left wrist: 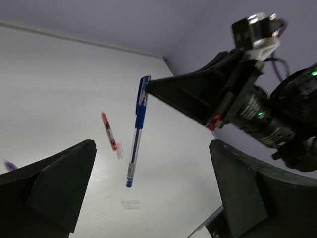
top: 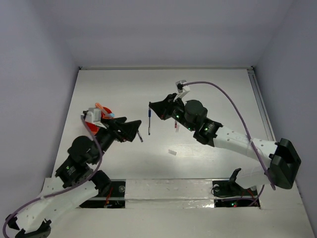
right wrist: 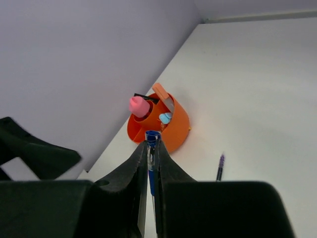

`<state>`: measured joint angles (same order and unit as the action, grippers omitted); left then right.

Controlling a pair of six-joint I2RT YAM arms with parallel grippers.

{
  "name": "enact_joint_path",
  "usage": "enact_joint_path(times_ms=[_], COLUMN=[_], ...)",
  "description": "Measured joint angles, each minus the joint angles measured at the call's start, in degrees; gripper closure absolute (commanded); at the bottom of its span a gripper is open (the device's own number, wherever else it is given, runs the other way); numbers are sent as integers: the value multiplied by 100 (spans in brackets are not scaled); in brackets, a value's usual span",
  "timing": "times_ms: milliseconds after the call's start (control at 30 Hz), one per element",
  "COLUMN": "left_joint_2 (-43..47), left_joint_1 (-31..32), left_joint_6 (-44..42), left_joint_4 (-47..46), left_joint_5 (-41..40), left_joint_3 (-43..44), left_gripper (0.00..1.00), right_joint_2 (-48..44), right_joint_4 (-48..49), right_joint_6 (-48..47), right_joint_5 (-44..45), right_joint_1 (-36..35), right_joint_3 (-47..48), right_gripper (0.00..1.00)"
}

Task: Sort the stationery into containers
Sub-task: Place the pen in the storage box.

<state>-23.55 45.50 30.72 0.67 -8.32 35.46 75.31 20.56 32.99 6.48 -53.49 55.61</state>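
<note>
From above, the pot is mostly hidden behind the left arm, and its contents are too small to tell apart. The red pen lies half under the right arm. In the right wrist view the blue pen shows only as a sliver inside the right claw. The purple pen is cut off below by that claw. In the left wrist view it is a blur, mostly behind the left claw. A pale bit on the desk is too faint to identify.
</note>
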Motion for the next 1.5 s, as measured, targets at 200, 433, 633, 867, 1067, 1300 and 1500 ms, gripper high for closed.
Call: enact_joint_path(times_ms=[200, 433, 633, 867, 1067, 1300, 1500], left_joint_2=[535, 490, 629, 1163, 1204, 960, 850], left_joint_1=[0, 0, -7, -199, -728, -1665, -1836], left_joint_6=[-490, -1128, -1493, -1687, -1766, -1788, -1790], left_joint_4=[595, 761, 822, 837, 664, 527, 485], left_joint_5=[-831, -1388, -1784, -2015, -1805, -1075, -713], left_joint_3=[1108, 1810, 1537, 1099, 1051, 988, 964], left_gripper=[1, 1, 1, 1, 1, 1, 1], right_joint_2=[1327, 3375, 4494, 5584, 6365, 6876, 7029], right_joint_4=[706, 879, 935, 680, 372, 264, 280], right_joint_6=[-186, -820, -1386, -2009, -2323, -2496, -2549], right_joint_5=[-739, -1725, -2253, -2599, -2741, -2828, -2900], right_joint_1=[13, -273, -463, -546, -584, -706, -804], right_joint_3=[660, 2603, 4190, 5720, 6802, 7582, 7709], right_gripper=[100, 100, 100, 100, 100, 100, 100])
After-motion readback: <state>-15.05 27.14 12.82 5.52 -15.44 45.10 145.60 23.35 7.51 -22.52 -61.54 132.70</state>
